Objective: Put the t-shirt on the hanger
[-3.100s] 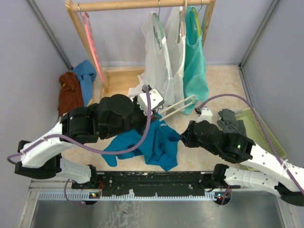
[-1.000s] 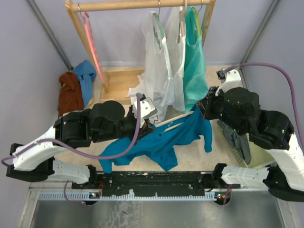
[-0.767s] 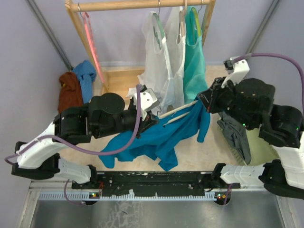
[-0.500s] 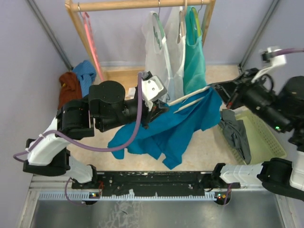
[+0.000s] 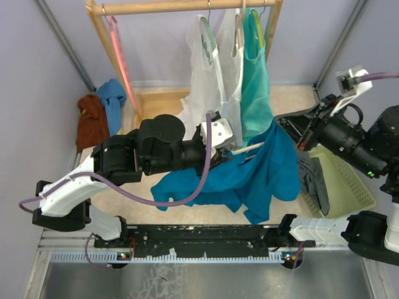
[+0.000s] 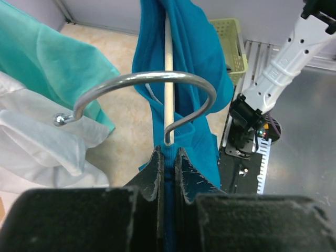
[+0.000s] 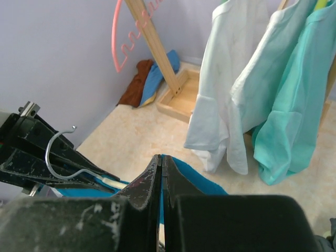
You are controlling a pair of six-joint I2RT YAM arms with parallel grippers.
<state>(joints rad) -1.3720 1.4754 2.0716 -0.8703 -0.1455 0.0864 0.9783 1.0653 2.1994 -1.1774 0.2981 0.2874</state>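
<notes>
T-shirt (image 5: 255, 177) draped along hanger (image 6: 168, 52) — left gripper (image 6: 168, 153) pinches its hook base, right gripper (image 7: 161, 159) pinches the shirt's right end.

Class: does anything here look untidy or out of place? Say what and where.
A brown cloth and a blue cloth lie crumpled beside the rack's left post; a grey garment droops over the basket's rim.

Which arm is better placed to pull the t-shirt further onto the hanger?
Right. The right gripper pinches the t-shirt beside the hanger's far end, so it could tug the cloth along. The left gripper is clamped at the hook, steadying the hanger.
</notes>
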